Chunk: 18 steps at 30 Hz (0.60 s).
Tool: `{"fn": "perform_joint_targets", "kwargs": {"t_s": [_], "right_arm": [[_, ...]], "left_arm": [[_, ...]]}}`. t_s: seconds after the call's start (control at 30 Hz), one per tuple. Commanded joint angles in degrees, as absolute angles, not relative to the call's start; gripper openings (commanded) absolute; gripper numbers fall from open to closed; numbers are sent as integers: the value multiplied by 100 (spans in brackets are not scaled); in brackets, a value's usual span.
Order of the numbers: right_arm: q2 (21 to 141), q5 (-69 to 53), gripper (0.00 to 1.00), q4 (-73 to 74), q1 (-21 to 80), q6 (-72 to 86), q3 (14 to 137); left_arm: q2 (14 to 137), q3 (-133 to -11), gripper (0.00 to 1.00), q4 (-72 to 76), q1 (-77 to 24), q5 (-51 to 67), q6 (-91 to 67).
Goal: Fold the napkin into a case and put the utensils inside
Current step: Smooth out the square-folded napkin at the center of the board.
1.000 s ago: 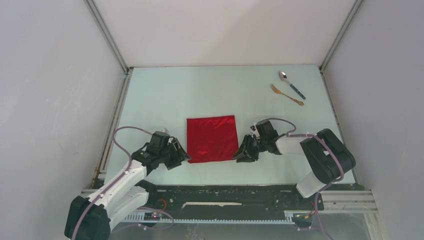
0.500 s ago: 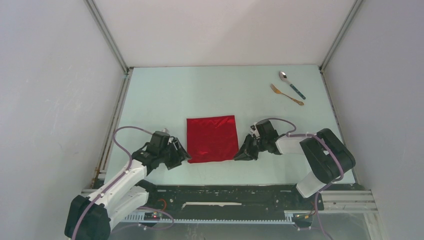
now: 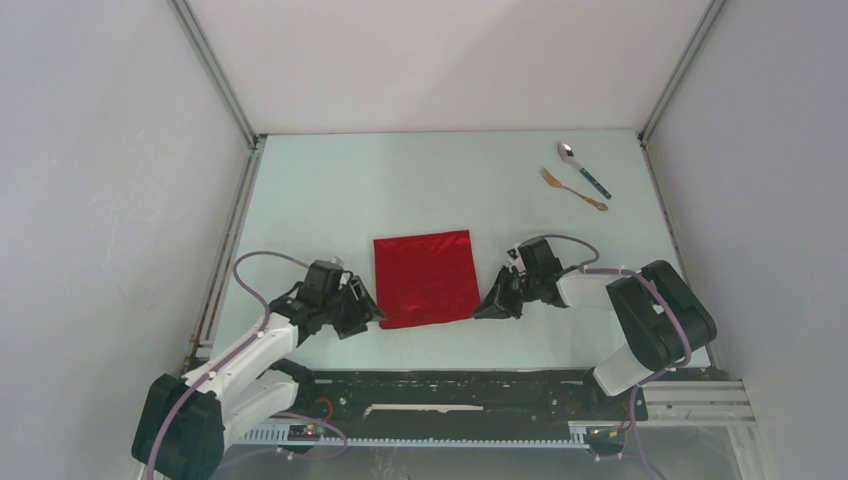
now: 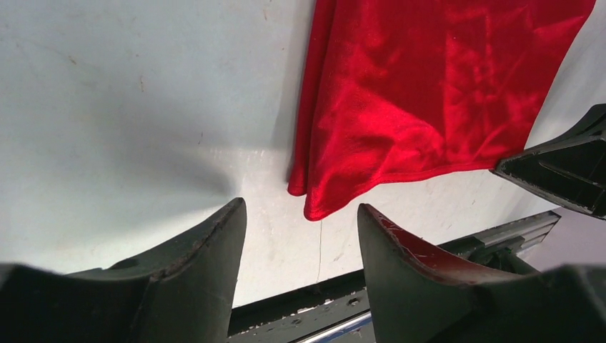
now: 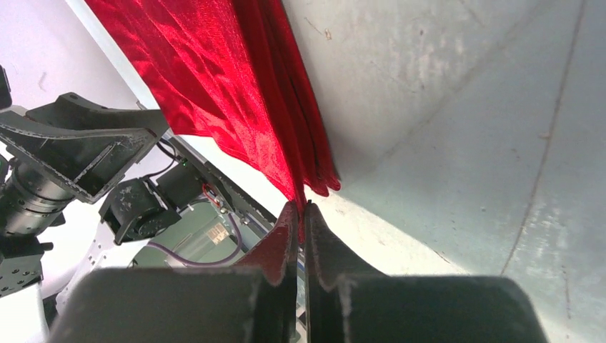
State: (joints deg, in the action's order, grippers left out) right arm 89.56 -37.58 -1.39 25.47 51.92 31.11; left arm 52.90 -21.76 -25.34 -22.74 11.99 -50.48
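The red napkin point(image 3: 425, 277) lies flat as a square on the table, between the two arms. My right gripper point(image 3: 483, 311) is shut on the napkin's near right corner point(image 5: 300, 193), with the cloth pinched between its fingertips. At the near left corner point(image 4: 314, 207) my left gripper point(image 3: 377, 317) stands open, its fingers point(image 4: 214, 243) on either side of the corner, a little short of it. The spoon point(image 3: 584, 168) with a teal handle and the gold fork point(image 3: 573, 189) lie side by side at the far right.
White walls enclose the table point(image 3: 400, 190) on three sides. A black rail point(image 3: 450, 385) runs along the near edge, just below both grippers.
My right gripper has closed on the napkin's near right corner. The left gripper has edged slightly toward the near left corner.
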Motion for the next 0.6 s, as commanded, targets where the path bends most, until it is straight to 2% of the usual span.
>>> {"fn": "perform_joint_targets", "kwargs": {"t_s": [0.0, 0.2, 0.57], "right_arm": [[8862, -3789, 4, -124, 2479, 4982, 3101], [8936, -3845, 2, -219, 2526, 5006, 3094], [8913, -3867, 0, -290, 2540, 5053, 3094]], "left_arm": [[5434, -2341, 62, -2288, -2268, 1345, -4916], [5619, -2400, 51, -2162, -2334, 1484, -4934], [5814, -2267, 40, -1858, -2605, 1551, -5268]]}}
